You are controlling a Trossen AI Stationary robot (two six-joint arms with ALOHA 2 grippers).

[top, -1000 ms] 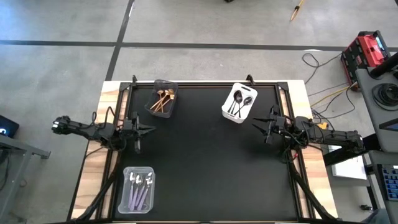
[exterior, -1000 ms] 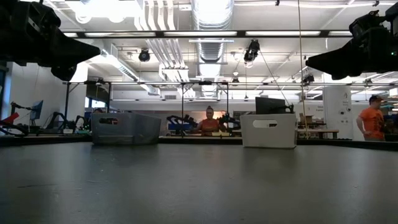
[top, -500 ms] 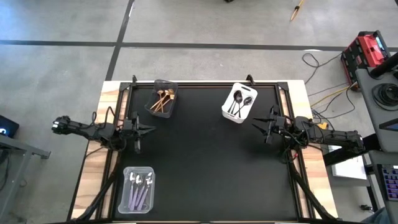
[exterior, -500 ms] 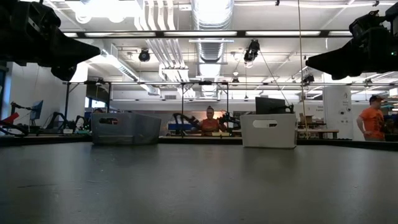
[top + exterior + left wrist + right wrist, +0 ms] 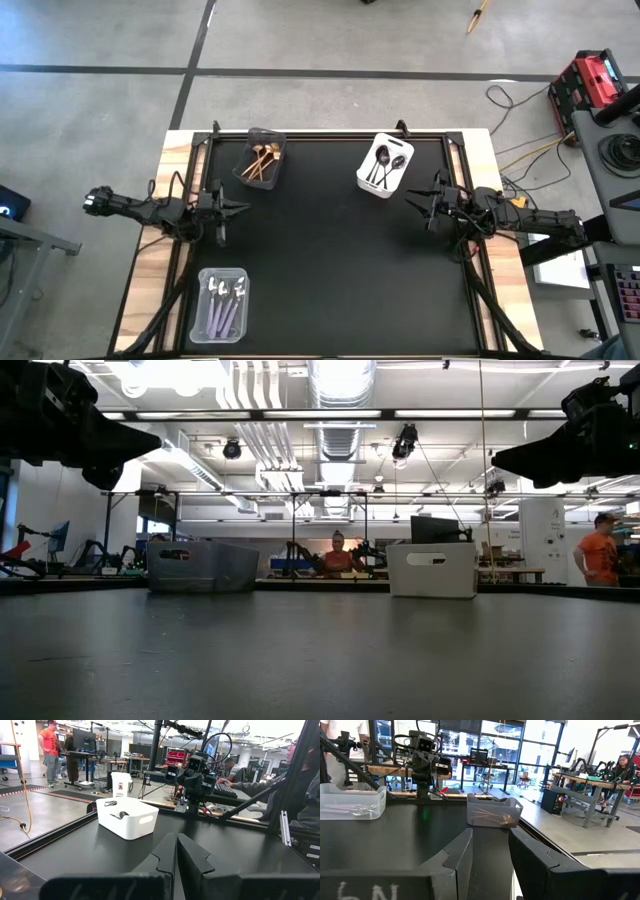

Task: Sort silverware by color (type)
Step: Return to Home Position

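On your clock, with twelve at the far edge of the black mat (image 5: 330,260), start nearest you at about seven o'clock. There the clear bin (image 5: 200,305) sits by the near-left corner, and the lilac-handled spoons (image 5: 224,308) lie inside it, handles toward you.

Move up to mid-table. At nine o'clock you have the left gripper (image 5: 238,208), hanging above the mat's left edge and pointing inward. Its jaws are pressed together with only a thin seam between them, and they grip nothing. At three o'clock, straight across from it, the right gripper (image 5: 410,201) hangs above the right edge, also pointing inward. Its jaws stand apart with bare mat showing in the gap, and they hold nothing.

Farther off, at eleven o'clock, the dark bin (image 5: 252,135) stands near the far edge with the gold spoons (image 5: 262,160) in it. At one o'clock the white bin (image 5: 404,145) sits turned slightly askew, with the dark grey-black spoons (image 5: 384,163) inside. You will find no spoon lying loose on the mat.
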